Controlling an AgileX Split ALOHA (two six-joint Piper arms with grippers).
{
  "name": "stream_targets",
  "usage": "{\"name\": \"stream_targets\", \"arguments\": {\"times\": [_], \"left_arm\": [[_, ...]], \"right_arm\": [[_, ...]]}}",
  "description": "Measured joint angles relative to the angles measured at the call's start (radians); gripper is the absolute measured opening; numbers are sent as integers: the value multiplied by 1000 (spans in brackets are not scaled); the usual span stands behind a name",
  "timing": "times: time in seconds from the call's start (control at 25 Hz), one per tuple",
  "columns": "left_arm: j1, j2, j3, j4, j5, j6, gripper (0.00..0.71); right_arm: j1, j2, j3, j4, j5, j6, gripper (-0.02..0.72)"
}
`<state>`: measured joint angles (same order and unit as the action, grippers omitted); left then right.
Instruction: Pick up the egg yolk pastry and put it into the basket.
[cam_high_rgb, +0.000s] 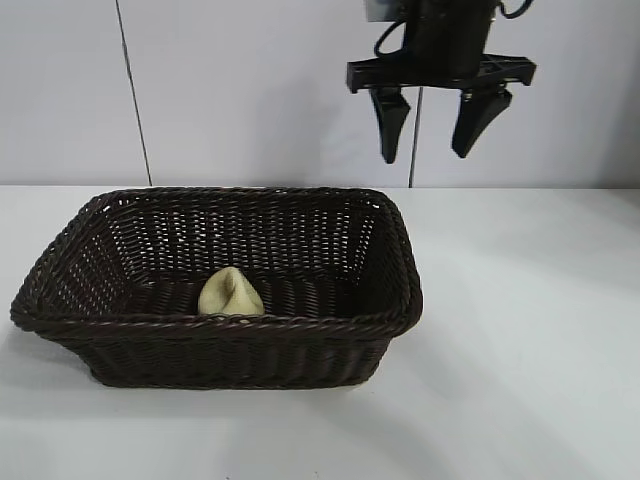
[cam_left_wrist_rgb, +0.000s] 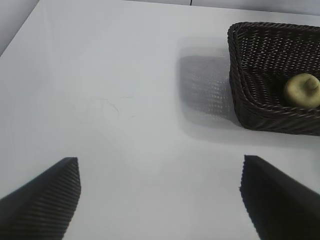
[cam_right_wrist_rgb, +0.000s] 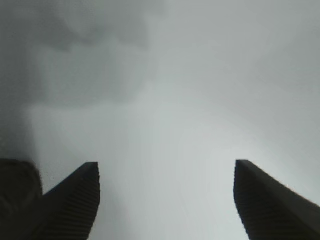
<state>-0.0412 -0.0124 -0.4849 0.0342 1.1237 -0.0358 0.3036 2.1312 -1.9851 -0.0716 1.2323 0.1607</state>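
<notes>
Already the pastry (cam_high_rgb: 231, 293) lies in the basket (cam_high_rgb: 300, 325); right pincer (cam_high_rgb: 435, 125) hangs wide open, empty; descending could snag the rim.

Lower part of the egg yolk pastry (cam_high_rgb: 231, 293) hidden behind the near rim of the basket (cam_high_rgb: 215, 322). Basket cut off by the right edge in the left wrist view. Right wrist view blurred throughout.

The basket (cam_high_rgb: 215, 300) fills the left-centre table (cam_high_rgb: 520, 330), its flared walls ringing the egg yolk pastry (cam_high_rgb: 231, 294); access is from above. Right of it the table lies open beneath the raised, spread right end effector (cam_high_rgb: 438, 125).
</notes>
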Motion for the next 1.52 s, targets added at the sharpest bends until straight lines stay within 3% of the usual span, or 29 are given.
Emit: {"name": "stream_targets", "arguments": {"times": [0.44,0.68,0.88,1.16,1.52], "left_arm": [[0,0,0,0,0,0,631],[0,0,0,0,0,0,631],[0,0,0,0,0,0,631],[0,0,0,0,0,0,631],[0,0,0,0,0,0,631]], "right_arm": [[-207,0,0,-4,0,-1,540],[-230,0,0,-3,0,-12,540],[-230,-18,32,58,0,-35,540],[-230,-208,234,72,-1,-72,540],[-230,-571,623,88,-1,-78,540]]}}
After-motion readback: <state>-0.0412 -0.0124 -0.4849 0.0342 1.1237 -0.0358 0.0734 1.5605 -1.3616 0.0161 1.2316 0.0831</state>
